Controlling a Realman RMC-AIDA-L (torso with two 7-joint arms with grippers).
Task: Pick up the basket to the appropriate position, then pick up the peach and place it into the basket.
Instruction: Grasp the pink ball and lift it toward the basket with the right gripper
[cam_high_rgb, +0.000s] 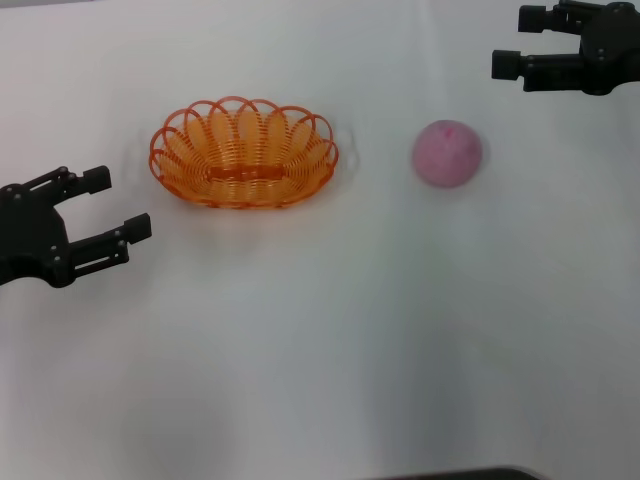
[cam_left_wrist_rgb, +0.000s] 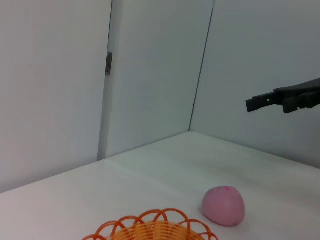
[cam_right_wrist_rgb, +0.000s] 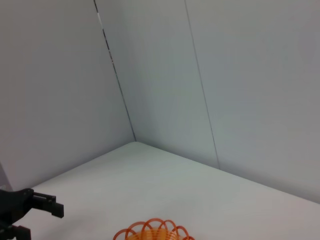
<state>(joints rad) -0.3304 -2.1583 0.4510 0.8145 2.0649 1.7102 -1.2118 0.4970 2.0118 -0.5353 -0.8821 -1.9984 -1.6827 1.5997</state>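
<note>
step 1 is not begun: the basket (cam_high_rgb: 244, 153) sits on the table (cam_high_rgb: 320, 350), well apart from the peach (cam_high_rgb: 447, 153). my left gripper (cam_high_rgb: 108, 205) gapes wide near it, my right gripper (cam_high_rgb: 518, 42) open, far back. next i must close on the rim.

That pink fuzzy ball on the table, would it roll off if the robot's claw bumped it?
Probably. The peach looks round and sits loose on the flat white table with nothing beside it, so a nudge could send it rolling. Its matte, fuzzy-looking skin suggests the fingers would not slip much. It seems small enough for the open right gripper.
</note>
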